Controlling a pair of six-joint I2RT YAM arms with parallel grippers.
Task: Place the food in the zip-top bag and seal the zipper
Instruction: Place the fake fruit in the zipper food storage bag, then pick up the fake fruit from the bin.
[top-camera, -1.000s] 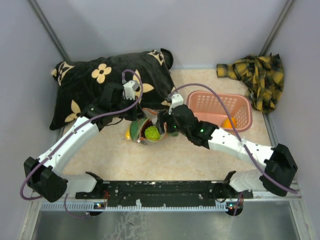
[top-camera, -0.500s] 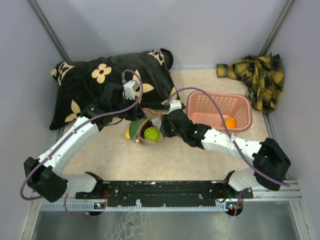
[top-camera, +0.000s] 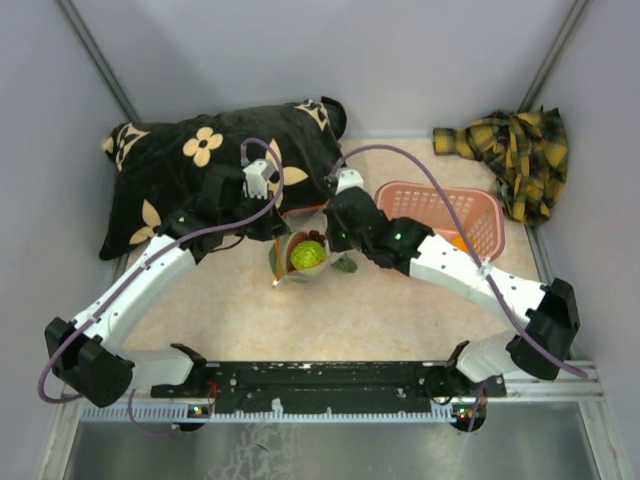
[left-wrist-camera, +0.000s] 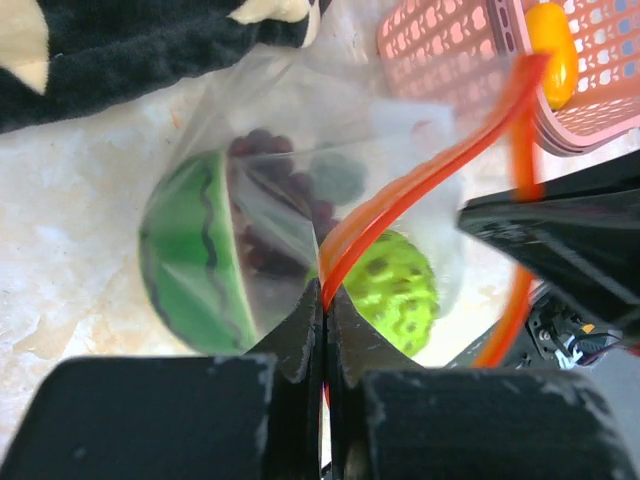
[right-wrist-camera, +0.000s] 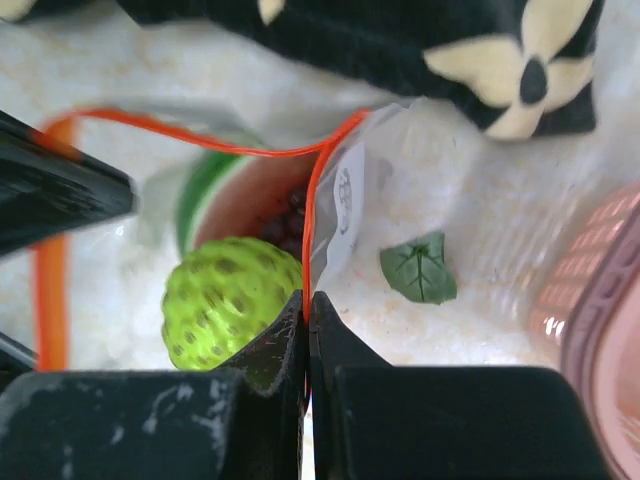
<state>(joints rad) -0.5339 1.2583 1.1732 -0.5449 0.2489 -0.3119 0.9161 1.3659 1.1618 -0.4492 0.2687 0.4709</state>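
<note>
Zipper (left-wrist-camera: 420, 185), one, clamped in left claw (left-wrist-camera: 325, 300) and right claw (right-wrist-camera: 307, 305) alike; one green ball (right-wrist-camera: 230, 300) in bag (left-wrist-camera: 270, 110).

A big black pillow (top-camera: 215, 165) with pale flowers lies at the back left of the table (top-camera: 380, 315). A pink basket (top-camera: 440, 208) full of little holes sits on the right side of the table. A yellow and black checked cloth (top-camera: 515, 150) lies bunched up in the back right corner, just behind the basket.
</note>
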